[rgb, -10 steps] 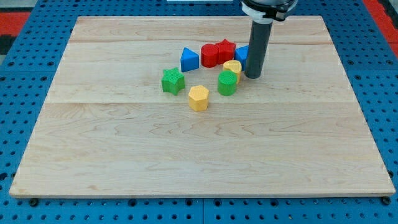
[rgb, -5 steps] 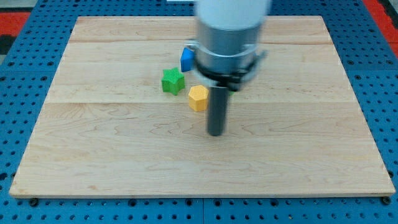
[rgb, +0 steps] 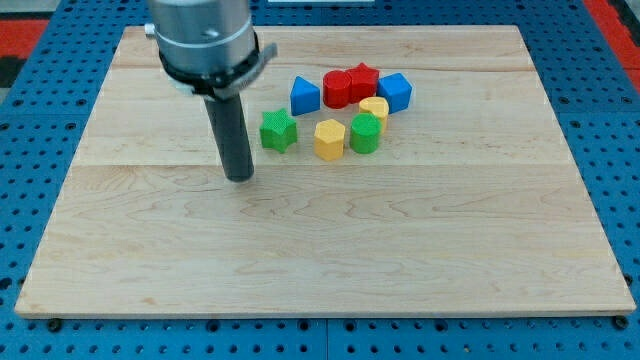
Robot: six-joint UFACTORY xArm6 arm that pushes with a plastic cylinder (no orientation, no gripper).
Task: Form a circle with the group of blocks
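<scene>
My tip rests on the wooden board, left of and slightly below the green star block, a small gap apart. To the right lie a yellow hexagon block touching a green round block, with a yellow heart-shaped block just above them. Along the top of the cluster are a blue triangular block, a red round block, a red star block and a blue cube-like block.
The board sits on a blue perforated table. Red panels show at the top corners. The arm's grey body rises above the tip at the view's upper left.
My tip swept from the cluster's right side, down below it, then to the left of the green star. The yellow hexagon has moved right and up, against the green round block.
</scene>
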